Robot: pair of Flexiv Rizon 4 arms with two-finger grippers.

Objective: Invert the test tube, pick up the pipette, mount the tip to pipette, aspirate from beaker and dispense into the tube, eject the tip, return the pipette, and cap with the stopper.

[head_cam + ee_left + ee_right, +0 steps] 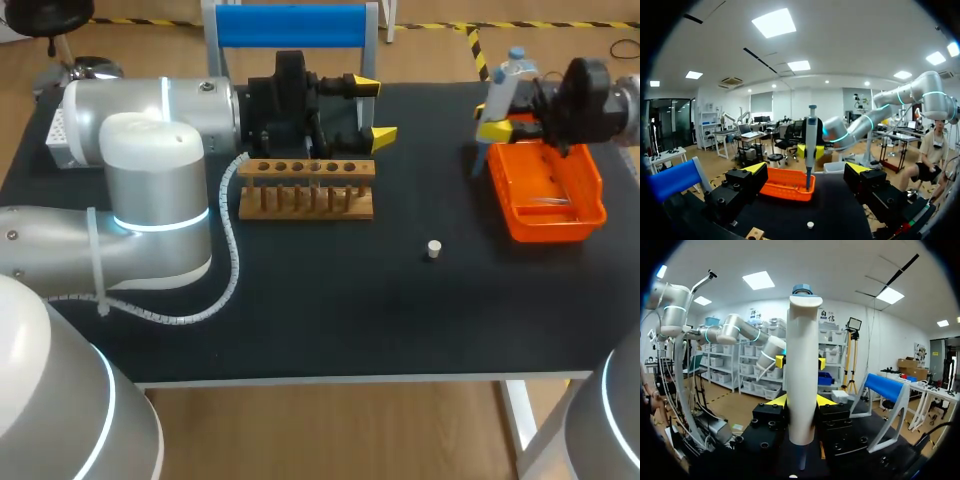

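Our right gripper [801,401] is clamped on the white plastic pipette with the blue plunger cap [802,365], both yellow-tipped fingers pressed to the barrel from opposite sides. The pipette's long axis is upright. Its narrow end points straight down at the bare tabletop just left of the orange plastic tray [555,233], which sits by the right edge of the black tabletop [330,310], toward the far corner.

Only bare tabletop lies below the pipette, along its own axis. The coming move would be a carry to the left by the right arm, to hand the pipette to the left gripper. We see something pale lying in the tray but cannot tell whether it is a tip (nor can we pick out the beaker).

Our left gripper [374,111] hangs wide open and holds nothing. Its fingers point across the table toward the right, just beyond the light wooden test tube rack [307,200], which stands near the far edge, left of the middle. Whether a tube stands in the rack we cannot make out.

The small white stopper [434,249] lies alone on the tabletop between rack and tray, nearer the front edge than either and well apart from both grippers.

We judge the stage as pipette in hand, tip not yet mounted. A slight tilt of the barrel at the later mounting could miss the tip's mouth.
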